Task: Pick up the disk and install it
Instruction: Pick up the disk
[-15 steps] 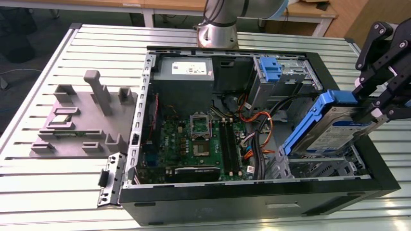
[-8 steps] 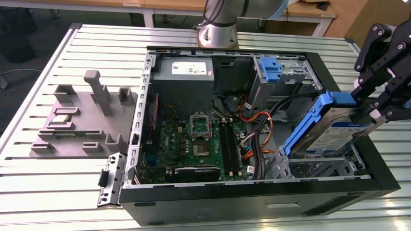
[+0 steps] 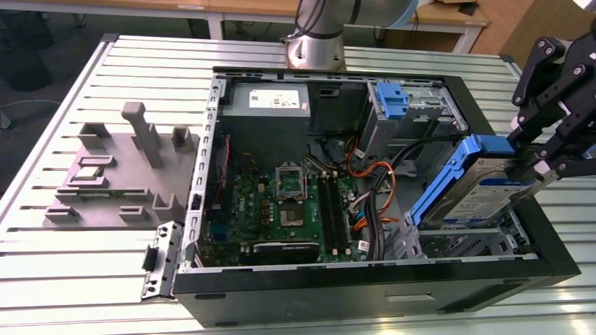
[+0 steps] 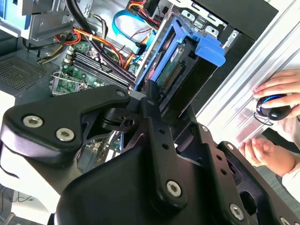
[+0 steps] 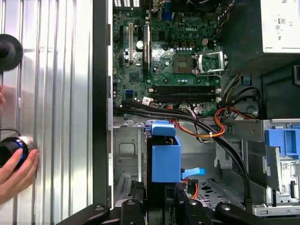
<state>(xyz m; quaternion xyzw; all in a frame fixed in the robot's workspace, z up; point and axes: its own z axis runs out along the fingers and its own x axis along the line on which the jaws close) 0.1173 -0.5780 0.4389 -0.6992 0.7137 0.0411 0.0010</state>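
The disk [image 3: 484, 190], a silver drive with a white-and-blue label and blue carrier rails, stands tilted over the drive bay at the exterior view's right, inside the open computer case [image 3: 308, 296]. Its lower end dips toward the bay. My black gripper [image 3: 527, 166] is shut on its raised end. In the second wrist view the fingers [image 4: 152, 101] clamp the disk [image 4: 187, 56] on both sides. The first wrist view looks along the blue carrier [image 5: 165, 157], with the gripper [image 5: 161, 206] below it.
Inside the case are a green motherboard [image 3: 284, 206], a grey power-supply box [image 3: 265, 105], a bare blue bracket [image 3: 396, 101] and orange and black cables [image 3: 377, 181]. A grey fixture [image 3: 112, 171] lies on the slatted table. A person's hand [image 4: 276, 93] holds a knob beside the case.
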